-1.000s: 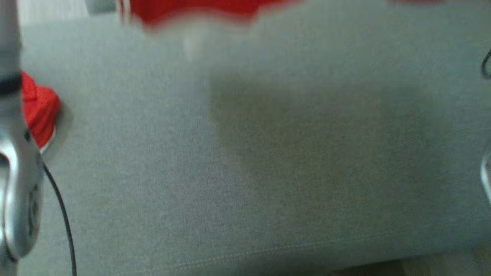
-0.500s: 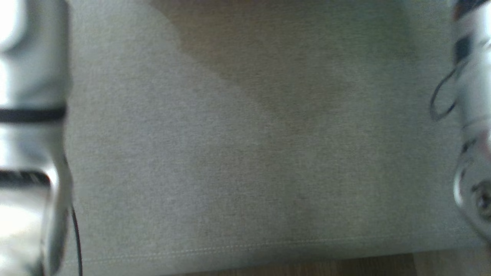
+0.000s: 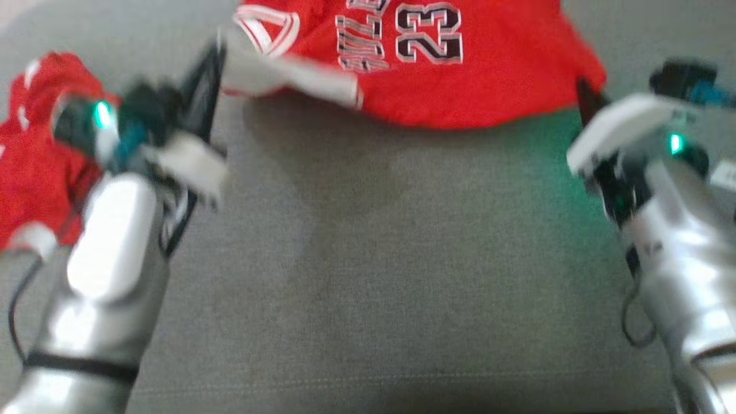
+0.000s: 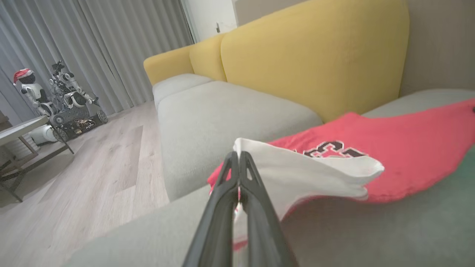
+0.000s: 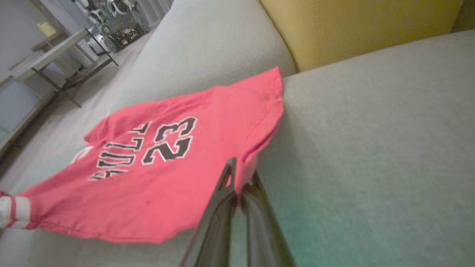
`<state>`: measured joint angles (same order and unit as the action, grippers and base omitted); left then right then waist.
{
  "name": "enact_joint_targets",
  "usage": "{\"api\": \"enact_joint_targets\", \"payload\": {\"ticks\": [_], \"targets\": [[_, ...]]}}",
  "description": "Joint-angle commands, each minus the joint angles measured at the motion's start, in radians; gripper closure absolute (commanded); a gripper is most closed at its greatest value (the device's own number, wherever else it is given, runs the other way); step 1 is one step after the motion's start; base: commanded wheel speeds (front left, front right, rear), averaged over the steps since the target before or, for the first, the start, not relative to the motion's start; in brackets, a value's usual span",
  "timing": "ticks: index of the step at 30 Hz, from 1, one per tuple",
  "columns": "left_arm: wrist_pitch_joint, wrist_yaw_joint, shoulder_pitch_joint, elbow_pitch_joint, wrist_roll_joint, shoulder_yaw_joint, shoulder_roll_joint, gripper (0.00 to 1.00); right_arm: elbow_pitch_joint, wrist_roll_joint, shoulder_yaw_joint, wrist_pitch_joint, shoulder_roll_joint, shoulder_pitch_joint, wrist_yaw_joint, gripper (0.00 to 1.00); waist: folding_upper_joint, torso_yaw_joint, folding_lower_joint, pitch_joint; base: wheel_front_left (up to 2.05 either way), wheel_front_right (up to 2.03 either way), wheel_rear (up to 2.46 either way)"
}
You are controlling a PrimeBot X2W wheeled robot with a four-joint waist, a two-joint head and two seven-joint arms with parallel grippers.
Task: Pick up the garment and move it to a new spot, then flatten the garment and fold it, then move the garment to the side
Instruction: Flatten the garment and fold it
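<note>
Red jersey [image 3: 460,86], cropped at top, is pinched by left tool [image 4: 239,158] and right tool [image 5: 241,173]; another red cloth [image 3: 34,167] lies far left.

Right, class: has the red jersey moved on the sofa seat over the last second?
Yes. Judged against the seat's front seam, the jersey has come nearer that seam, lower in the head view, than a second ago.

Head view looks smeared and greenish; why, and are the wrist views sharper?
Head view: motion blur smears the red jersey; green indicator lights tint the grey cushion. Left wrist view: fingers and white sleeve sharp, far room softer. Right wrist view: jersey print readable, green cast on the cushion.
</note>
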<state>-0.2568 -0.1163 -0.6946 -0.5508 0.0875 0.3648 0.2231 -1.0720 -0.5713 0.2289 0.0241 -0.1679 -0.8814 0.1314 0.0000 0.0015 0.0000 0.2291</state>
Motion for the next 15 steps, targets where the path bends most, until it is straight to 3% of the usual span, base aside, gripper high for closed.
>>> {"api": "enact_joint_targets", "payload": {"ticks": [1, 15], "targets": [[-0.005, -0.003, -0.016, 0.04, -0.007, -0.028, 0.046, 1.0, 0.038, -0.013, 0.023, 0.002, -0.006, -0.003, -0.001, 1.0, 0.0, 0.003, 0.0, -0.048, 0.0, 0.0, 0.0], [-0.005, -0.013, 0.3, 0.091, 0.045, 0.063, 0.148, 1.0, 0.176, -0.127, 0.26, 0.132, -0.166, 0.249, -0.001, 1.0, 0.0, 0.007, 0.0, -0.209, 0.0, 0.0, 0.0]]}}
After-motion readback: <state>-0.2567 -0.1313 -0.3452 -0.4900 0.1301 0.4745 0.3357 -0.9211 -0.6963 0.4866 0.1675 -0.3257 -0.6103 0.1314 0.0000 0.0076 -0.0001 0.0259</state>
